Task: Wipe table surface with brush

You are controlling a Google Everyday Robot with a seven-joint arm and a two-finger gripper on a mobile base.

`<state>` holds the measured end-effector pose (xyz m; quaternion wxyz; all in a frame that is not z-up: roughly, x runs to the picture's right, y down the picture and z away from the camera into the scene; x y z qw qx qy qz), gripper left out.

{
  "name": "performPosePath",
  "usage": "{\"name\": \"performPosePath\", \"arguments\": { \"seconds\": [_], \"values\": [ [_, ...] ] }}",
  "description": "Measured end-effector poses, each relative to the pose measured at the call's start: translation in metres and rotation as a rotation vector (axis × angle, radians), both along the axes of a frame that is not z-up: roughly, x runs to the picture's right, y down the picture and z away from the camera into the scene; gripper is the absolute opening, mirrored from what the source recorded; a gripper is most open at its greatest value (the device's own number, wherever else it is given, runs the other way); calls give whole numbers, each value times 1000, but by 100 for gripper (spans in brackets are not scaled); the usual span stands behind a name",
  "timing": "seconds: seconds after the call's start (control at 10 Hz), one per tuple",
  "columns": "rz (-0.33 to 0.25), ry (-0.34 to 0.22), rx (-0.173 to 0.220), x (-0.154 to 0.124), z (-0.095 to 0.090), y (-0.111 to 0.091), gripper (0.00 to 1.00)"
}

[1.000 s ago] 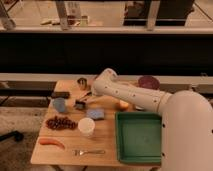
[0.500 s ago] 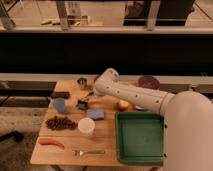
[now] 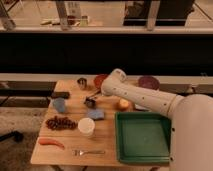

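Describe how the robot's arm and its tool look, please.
The arm is white, thick and tube-shaped, with rounded joints. The tool, by the brush above the table surface, is dark and slim. No cables show.

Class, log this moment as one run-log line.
gripper: at small dark blocky brush | brush: off light tan wooden tabletop, moving along with gripper

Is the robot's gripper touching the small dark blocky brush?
Yes. In the camera view the gripper sits right at the brush, and the brush moves along with it off the tabletop.
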<state>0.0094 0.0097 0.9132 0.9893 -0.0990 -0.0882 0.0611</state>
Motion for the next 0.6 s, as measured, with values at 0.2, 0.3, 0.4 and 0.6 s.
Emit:
{"name": "performPosePath", "arguments": {
  "seconds": [0.2, 0.3, 0.4, 0.6],
  "values": [
    [13, 13, 3, 5, 0, 0, 5],
    [11, 13, 3, 3, 1, 0, 5],
    [9, 15, 3, 1, 3, -1, 5],
    [-3, 7, 7, -10, 7, -6, 5]
  ]
}}
